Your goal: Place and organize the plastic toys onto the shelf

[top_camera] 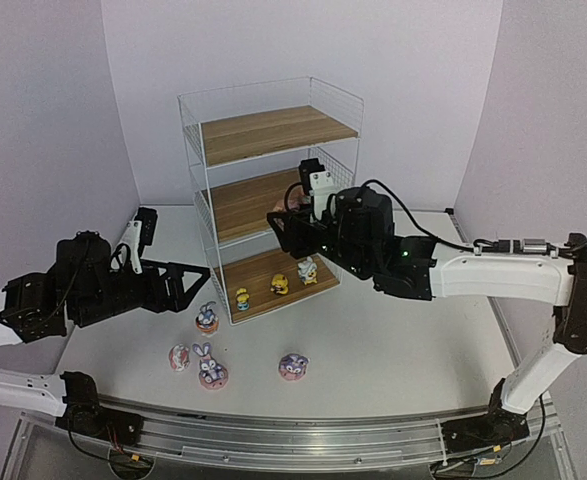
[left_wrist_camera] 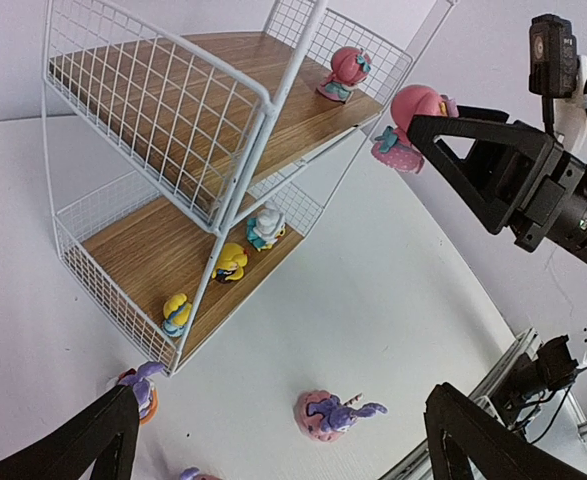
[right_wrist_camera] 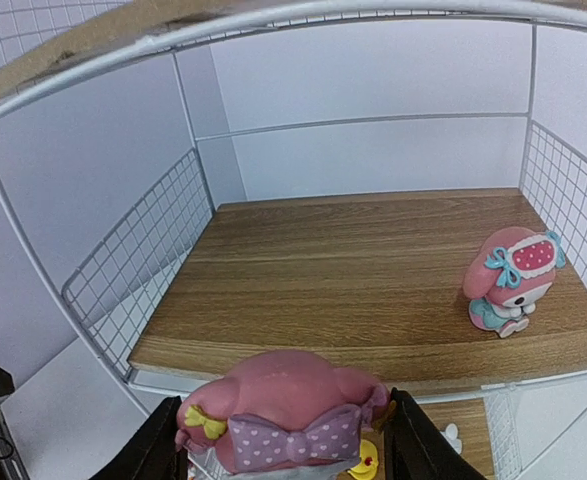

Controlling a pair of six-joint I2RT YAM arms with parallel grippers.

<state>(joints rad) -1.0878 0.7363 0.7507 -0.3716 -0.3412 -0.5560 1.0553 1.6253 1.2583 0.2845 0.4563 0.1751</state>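
Pink figurine with a spotted bow is clamped in the right end effector, just outside the front edge of the middle board of the shelf. You will find a second pink figurine standing upright on that board, near its right side. On the bottom board, a yellow figure, another yellow figure and a white figure stand in a row. The left end effector hangs above the tabletop left of the shelf, jaws spread wide and holding nothing. In front of the shelf, the near bunny, the far bunny, a pink-white round figurine and a pink round figurine rest on the tabletop.
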